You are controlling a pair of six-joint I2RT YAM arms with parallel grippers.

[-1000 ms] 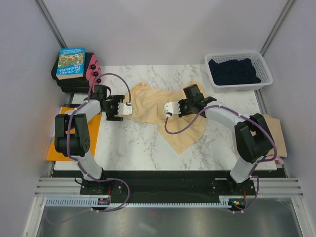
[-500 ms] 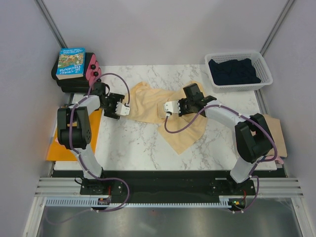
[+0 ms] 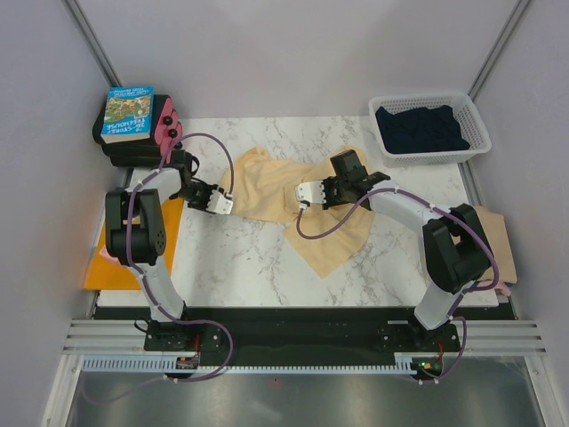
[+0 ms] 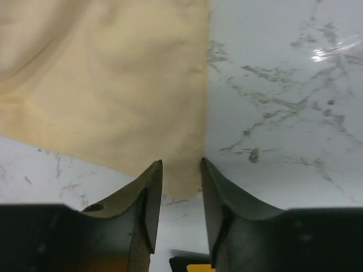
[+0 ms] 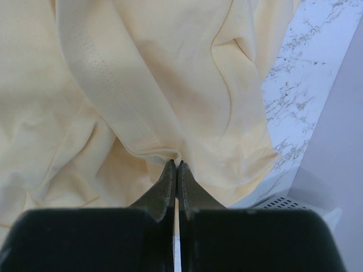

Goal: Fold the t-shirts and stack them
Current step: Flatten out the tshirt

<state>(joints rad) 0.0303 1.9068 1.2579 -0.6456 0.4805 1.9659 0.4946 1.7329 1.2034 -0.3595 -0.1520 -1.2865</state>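
Note:
The pale yellow t-shirt (image 3: 267, 189) lies crumpled across the middle of the marble table (image 3: 240, 267). My left gripper (image 3: 224, 203) is at its left corner. In the left wrist view the jaws stand narrowly apart, and the shirt's corner (image 4: 184, 181) lies between the fingertips of that gripper (image 4: 181, 164). My right gripper (image 3: 302, 194) sits on the shirt's middle. Seen from the right wrist, that gripper (image 5: 176, 164) is shut on a raised fold of the yellow cloth (image 5: 170, 73). A dark navy t-shirt (image 3: 420, 127) lies in the white basket (image 3: 431, 98). A tan flat board stands at the right edge.
A stack of dark boxes topped by a blue book (image 3: 129, 114) stands at the back left. A flat orange sheet (image 3: 105, 262) lies on the table's left side. Grey walls close in both sides. The basket's corner (image 5: 283, 202) shows in the right wrist view.
My left gripper has come down onto the shirt's left corner, and its jaws have narrowed from wide open. The right gripper has kept its grip in place.

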